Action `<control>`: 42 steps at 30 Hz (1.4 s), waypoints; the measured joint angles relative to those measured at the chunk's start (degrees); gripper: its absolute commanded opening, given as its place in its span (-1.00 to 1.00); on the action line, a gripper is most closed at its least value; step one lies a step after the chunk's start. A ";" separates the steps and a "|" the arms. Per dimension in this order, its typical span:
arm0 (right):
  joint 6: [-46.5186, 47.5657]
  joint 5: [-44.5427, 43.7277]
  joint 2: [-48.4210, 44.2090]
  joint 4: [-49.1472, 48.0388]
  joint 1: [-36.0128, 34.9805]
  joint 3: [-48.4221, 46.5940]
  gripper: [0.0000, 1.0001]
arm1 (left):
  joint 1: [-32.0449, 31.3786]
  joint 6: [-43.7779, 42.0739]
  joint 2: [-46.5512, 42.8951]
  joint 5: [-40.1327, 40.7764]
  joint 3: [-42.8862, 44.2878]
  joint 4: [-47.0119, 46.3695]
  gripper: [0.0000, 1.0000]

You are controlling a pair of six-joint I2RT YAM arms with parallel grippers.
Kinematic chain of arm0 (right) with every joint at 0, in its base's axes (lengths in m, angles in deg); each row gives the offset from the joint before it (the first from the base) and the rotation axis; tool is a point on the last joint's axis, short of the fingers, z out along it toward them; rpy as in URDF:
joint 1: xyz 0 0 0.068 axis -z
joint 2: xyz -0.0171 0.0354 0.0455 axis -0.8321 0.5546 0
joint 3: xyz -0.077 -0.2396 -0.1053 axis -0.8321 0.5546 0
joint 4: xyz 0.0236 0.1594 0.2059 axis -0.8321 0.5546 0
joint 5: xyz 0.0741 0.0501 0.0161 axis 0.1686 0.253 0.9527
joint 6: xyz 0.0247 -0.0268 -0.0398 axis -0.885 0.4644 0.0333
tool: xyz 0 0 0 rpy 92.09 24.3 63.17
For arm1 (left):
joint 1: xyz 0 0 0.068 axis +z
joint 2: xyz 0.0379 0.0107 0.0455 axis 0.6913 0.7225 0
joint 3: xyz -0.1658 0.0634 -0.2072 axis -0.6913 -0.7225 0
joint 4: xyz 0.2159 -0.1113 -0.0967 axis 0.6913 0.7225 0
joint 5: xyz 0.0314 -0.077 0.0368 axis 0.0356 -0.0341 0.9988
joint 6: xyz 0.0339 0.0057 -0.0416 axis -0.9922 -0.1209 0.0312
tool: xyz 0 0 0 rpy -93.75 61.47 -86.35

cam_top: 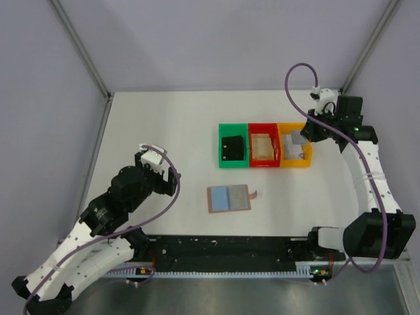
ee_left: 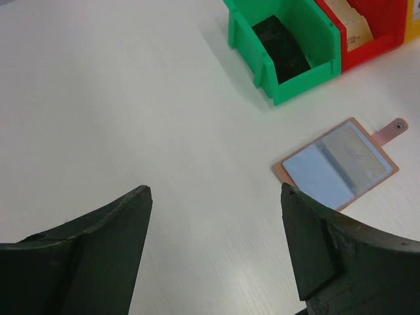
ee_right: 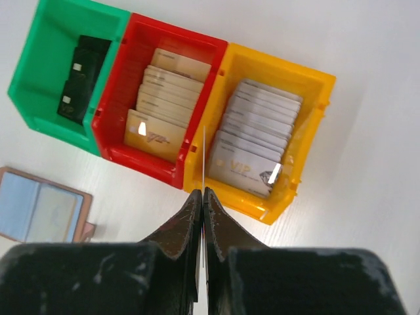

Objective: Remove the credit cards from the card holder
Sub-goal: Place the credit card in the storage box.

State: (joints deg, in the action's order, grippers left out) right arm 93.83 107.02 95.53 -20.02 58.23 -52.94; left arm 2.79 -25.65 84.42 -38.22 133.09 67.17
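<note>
one thin card (ee_right: 204, 157) sits pinched edge-on in the right jaws.

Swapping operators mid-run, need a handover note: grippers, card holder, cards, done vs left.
Left gripper: open, empty, hovering left of the card holder.
Right gripper: shut on a thin card, edge-on, above the yellow bin.
Card holder: lying open, blue-grey face up, near the bins.
Done: stacked cards in the red, yellow and green bins.
Left: release this card; can't tell if the pockets hold more.
</note>
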 measured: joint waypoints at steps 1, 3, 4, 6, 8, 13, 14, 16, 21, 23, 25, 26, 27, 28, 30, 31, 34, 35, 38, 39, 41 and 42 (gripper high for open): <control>0.31 -0.09 0.81 0.17 1.16 -0.31 -1.00 | 0.00 0.09 -0.33 0.61 -0.07 -0.13 0.67; 0.74 0.46 3.21 0.28 3.82 -1.22 -1.00 | 0.00 0.42 -0.92 1.46 -0.33 -0.44 0.67; 0.90 0.92 4.33 0.28 4.76 -1.53 -1.00 | 0.00 0.52 -1.27 1.90 -0.50 -0.66 0.67; 1.16 3.45 7.30 0.42 6.40 -2.27 -1.00 | 0.02 0.72 -1.88 2.47 -0.74 -0.74 0.67; 1.49 6.10 10.49 0.52 7.19 -3.08 -1.00 | 0.04 0.83 -2.25 2.67 -0.74 -0.79 0.67; 2.75 10.05 16.98 1.25 7.23 -3.67 -1.00 | 0.04 0.85 -3.80 2.69 -1.36 -1.49 0.67; 3.02 10.47 17.88 1.40 7.23 -3.67 -1.00 | 0.04 0.85 -4.04 2.69 -1.53 -1.66 0.67; 3.58 11.04 19.54 1.51 7.23 -3.67 -1.00 | 0.04 0.85 -4.09 2.71 -1.68 -2.01 0.67; 4.68 12.98 22.62 1.73 7.23 -4.24 -1.00 | 0.04 0.83 -4.04 2.67 -1.84 -2.51 0.66; 4.92 14.12 24.22 1.64 7.23 -4.76 -1.00 | 0.04 0.83 -4.04 2.67 -1.95 -2.67 0.66; 5.01 14.93 25.42 1.75 7.23 -4.76 -1.00 | 0.04 0.83 -3.87 2.67 -2.08 -2.84 0.65; 5.11 15.21 26.05 1.77 7.23 -4.76 -1.00 | 0.04 0.83 -3.74 2.67 -2.12 -2.89 0.65; 5.27 15.41 26.49 1.75 7.23 -4.76 -1.00 | 0.04 0.83 -3.54 2.67 -2.14 -2.89 0.64; 5.49 15.52 27.10 1.75 7.23 -4.76 -1.00 | 0.07 0.83 -3.37 2.67 -2.14 -2.89 0.64; 5.84 15.61 27.98 1.77 7.23 -4.76 -1.00 | 0.07 0.83 -3.08 2.67 -2.14 -2.93 0.64; 5.95 15.58 28.44 1.79 7.23 -4.76 -0.96 | 0.09 0.83 -2.95 2.64 -2.16 -2.93 0.64; 5.92 15.45 29.46 1.90 7.23 -4.79 -0.66 | 0.15 0.83 -2.84 2.36 -2.23 -3.02 0.64; 5.92 15.32 29.68 1.95 7.23 -4.79 -0.57 | 0.17 0.81 -2.84 2.16 -2.25 -3.06 0.64; 5.44 13.46 29.77 2.27 7.23 -4.85 -0.40 | 0.33 0.81 -2.82 1.95 -2.25 -3.32 0.64; 5.14 12.31 29.77 2.45 7.23 -5.14 -0.32 | 0.37 0.81 -2.82 1.95 -2.25 -3.32 0.64; 4.50 10.36 29.66 2.54 7.23 -5.57 -0.19 | 0.44 0.81 -2.80 1.95 -2.25 -3.32 0.64; 4.22 9.18 29.44 2.69 7.23 -5.86 -0.13 | 0.44 0.81 -2.80 1.97 -2.25 -3.32 0.64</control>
State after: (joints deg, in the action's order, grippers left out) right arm 98.05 116.20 124.97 -17.33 65.47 -58.79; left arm 3.22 -24.84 81.62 -36.26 130.84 63.85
